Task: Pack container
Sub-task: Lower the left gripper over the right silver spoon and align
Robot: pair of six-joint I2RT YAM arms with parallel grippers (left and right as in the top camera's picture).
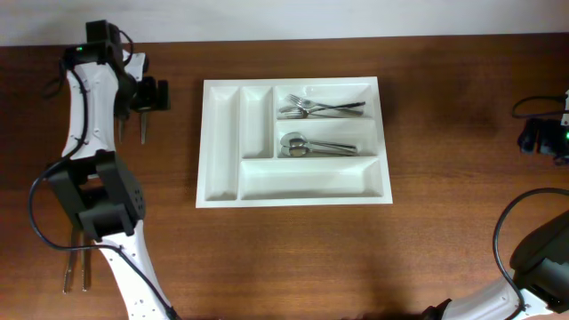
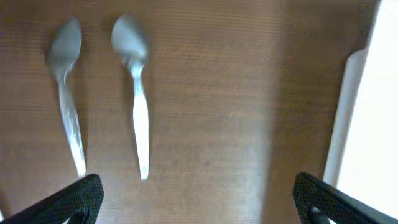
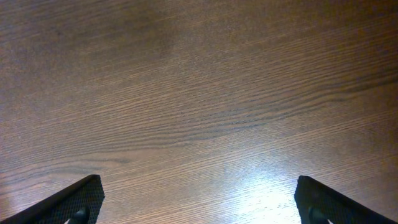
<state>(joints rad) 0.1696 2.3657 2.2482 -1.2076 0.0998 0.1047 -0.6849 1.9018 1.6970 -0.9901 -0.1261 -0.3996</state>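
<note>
The container (image 1: 220, 147) is a white compartment tray in the middle of the table; its edge (image 2: 367, 118) shows at the right of the left wrist view. One long compartment holds forks (image 1: 320, 108) and another holds spoons (image 1: 307, 145). Two loose spoons (image 2: 65, 93) (image 2: 135, 87) lie side by side on the wood left of the tray. My left gripper (image 1: 148, 94) (image 2: 199, 208) hovers over their handle ends, open, with nothing between its fingers. My right gripper (image 1: 540, 135) (image 3: 199, 208) is at the far right, open over bare wood.
More cutlery (image 1: 76, 267) lies near the front left corner, beside the left arm's base (image 1: 98, 200). The table's back edge runs along the top of the overhead view. A cable (image 1: 511, 240) loops at the right front.
</note>
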